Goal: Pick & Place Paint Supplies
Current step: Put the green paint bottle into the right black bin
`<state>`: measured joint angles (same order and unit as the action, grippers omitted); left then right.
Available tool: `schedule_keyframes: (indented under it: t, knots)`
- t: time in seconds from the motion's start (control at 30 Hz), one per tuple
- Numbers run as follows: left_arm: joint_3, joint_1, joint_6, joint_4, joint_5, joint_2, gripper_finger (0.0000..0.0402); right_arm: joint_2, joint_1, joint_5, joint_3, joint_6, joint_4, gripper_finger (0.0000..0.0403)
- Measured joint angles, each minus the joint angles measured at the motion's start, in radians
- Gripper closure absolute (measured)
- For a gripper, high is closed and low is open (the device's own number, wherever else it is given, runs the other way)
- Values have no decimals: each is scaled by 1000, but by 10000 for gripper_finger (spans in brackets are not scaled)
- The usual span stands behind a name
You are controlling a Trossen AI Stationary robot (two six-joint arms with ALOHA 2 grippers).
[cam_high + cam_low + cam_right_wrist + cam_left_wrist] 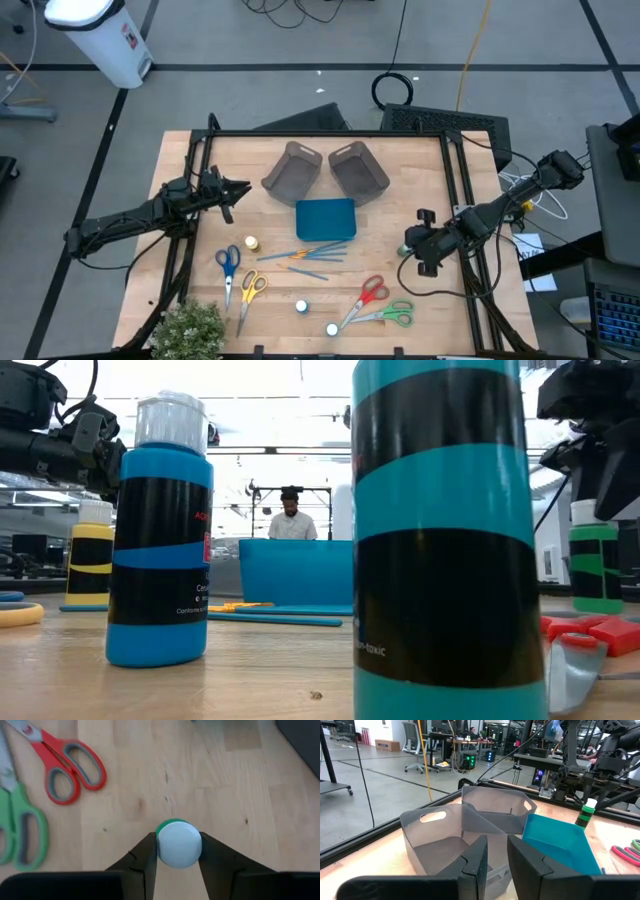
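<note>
A small green paint bottle with a white cap (pixel 595 560) stands upright near the table's right edge, and my right gripper (pixel 179 845) is shut on its top. In the high view that gripper (pixel 410 250) slants down over the bottle. My left gripper (pixel 240 188) hangs level at the table's left, pointing at the two grey bins (pixel 470 827). Its fingers (pixel 475 860) stand a little apart with nothing between them. Red scissors (pixel 65 762) and green scissors (pixel 22 827) lie on the wood beside the bottle. My right gripper pinches the bottle's round white cap (pixel 179 845) between its two fingers, one on each side. The fingers come from above, slanting down from the table's right side. The bottle stays upright; in the low view its base (pixel 595 605) seems to rest on the table.
A teal tray (pixel 326 218) sits mid-table before the bins (pixel 292 170) (pixel 358 168). Thin brushes (pixel 310 252), blue scissors (pixel 228 265), yellow scissors (pixel 250 290) and three more bottles (pixel 251 243) (pixel 301 307) (pixel 332 328) lie nearer the front. A plant (pixel 188 328) stands front left.
</note>
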<state>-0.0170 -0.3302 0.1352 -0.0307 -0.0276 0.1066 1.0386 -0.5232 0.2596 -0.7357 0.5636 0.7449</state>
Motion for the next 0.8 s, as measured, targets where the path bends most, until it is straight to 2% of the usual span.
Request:
schedule_keyframes:
  t: [0.23,0.4,0.57,0.8]
  knots:
    - [0,0,0,0,0,0,321,0,34,0,-1,-31,-146,283]
    - [0,0,0,0,0,0,321,0,86,-2,-18,-111,-280,297]
    - [0,0,0,0,0,0,321,0,147,-2,-115,-204,-334,297]
    - [0,0,0,0,0,0,321,33,268,-7,-323,-326,-325,297]
